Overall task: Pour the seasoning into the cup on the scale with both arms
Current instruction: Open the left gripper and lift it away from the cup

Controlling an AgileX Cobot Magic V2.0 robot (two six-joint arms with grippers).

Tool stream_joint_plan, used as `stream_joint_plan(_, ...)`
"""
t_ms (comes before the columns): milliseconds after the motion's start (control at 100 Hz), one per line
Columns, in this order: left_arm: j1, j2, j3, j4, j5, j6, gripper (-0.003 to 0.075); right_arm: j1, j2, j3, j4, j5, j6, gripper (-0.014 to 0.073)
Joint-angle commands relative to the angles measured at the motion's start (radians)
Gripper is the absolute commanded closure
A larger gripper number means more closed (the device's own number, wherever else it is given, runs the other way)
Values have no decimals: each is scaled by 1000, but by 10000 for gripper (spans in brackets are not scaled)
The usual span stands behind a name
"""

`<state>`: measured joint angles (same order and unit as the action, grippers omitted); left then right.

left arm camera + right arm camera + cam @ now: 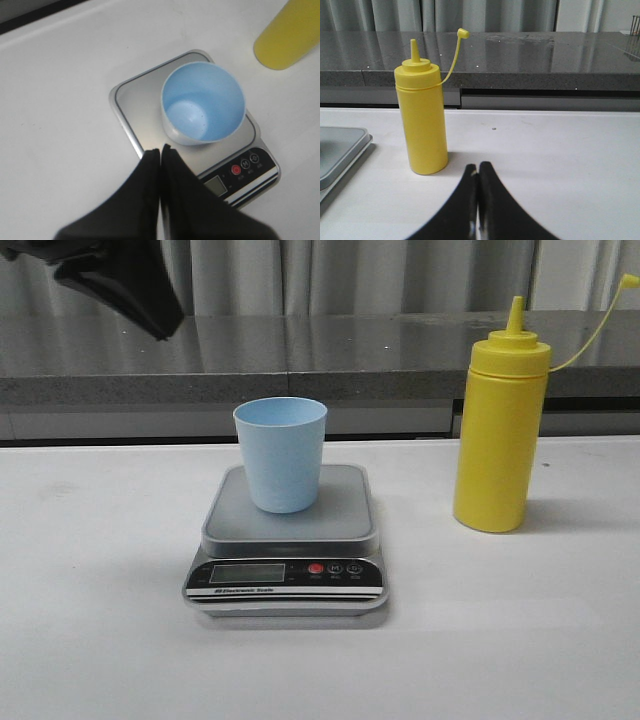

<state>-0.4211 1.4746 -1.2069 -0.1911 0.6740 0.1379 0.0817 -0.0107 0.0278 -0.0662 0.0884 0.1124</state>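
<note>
The pale blue cup (281,454) stands upright and empty on the silver-grey scale (288,575) at the table's middle. The yellow seasoning bottle (500,435) stands upright to the right of the scale, its tethered tip hanging off to the right. In the left wrist view my left gripper (160,149) is shut and empty, high above the scale's (134,97) near-left side, beside the cup (203,103). My right gripper (477,166) is shut and empty, high over the table, short of the bottle (422,120) and a little to its right.
A grey stone counter (320,355) with curtains behind runs along the table's far edge. A black part of the left arm (120,280) hangs at the upper left of the front view. White tabletop (90,540) surrounds the scale.
</note>
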Motion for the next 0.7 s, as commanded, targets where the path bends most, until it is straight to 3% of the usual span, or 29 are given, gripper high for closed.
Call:
stream_joint_plan(0, 33, -120, 48, -20, -92, -13, 741, -6, -19, -18, 1, -78, -8, 662)
stream_joint_plan(430, 277, -492, 363, -20, -163, -17, 741, -6, -19, -18, 1, -78, -8, 662)
stream_joint_plan(690, 342, -729, 549, -20, -260, -17, 741, -6, -19, -18, 1, -78, -8, 662)
